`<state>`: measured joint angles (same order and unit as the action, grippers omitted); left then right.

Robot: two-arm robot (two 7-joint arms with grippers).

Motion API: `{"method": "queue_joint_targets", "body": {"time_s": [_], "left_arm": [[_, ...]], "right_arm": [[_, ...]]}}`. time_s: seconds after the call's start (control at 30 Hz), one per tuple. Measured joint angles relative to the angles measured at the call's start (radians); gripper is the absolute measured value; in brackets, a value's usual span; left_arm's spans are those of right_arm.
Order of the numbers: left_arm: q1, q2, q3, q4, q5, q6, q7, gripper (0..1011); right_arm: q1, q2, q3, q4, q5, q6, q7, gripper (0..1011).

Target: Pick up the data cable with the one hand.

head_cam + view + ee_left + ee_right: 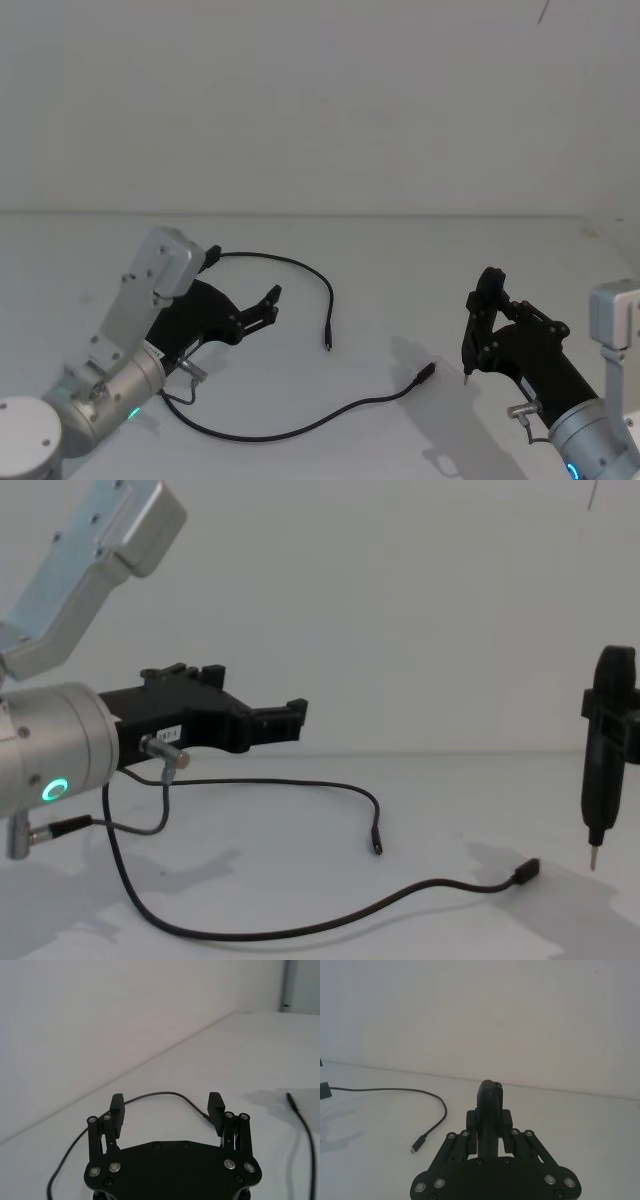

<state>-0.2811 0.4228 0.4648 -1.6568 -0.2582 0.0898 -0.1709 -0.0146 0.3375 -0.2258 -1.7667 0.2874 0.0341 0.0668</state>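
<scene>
Left gripper (243,275) held over table (400,270), fingers (215,1105) spread; data cable (285,257) laid below, arcing past fingertips, untouched; right gripper (487,300) clamped on tool (607,760).

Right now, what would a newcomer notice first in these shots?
The long black cable sprawls in loops across the white table, with both plugs lying free near the centre. The left pincer hovers open above the cable's far arc on the left. On the right, the right pincer grips a slim black tool upright, metal tip down.
</scene>
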Motion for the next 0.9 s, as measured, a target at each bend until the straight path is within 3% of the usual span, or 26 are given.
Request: {"method": "queue_joint_targets", "body": {"time_s": [0.27,0.57,0.9], "left_arm": [[-0.040,0.021,0.010,-0.018,-0.044,0.082,-0.097,1001],[-0.120,0.036,0.045,-0.028,-0.099,0.237,-0.215,1001],[-0.238,0.012,0.129,-0.007,-0.120,0.451,-0.295,1001]], "right_arm": [[0.000,0.000,0.000,0.000,0.000,0.000,0.000,279],[0.000,0.000,0.000,0.000,0.000,0.000,0.000,279],[0.000,0.000,0.000,0.000,0.000,0.000,0.000,279]]}}
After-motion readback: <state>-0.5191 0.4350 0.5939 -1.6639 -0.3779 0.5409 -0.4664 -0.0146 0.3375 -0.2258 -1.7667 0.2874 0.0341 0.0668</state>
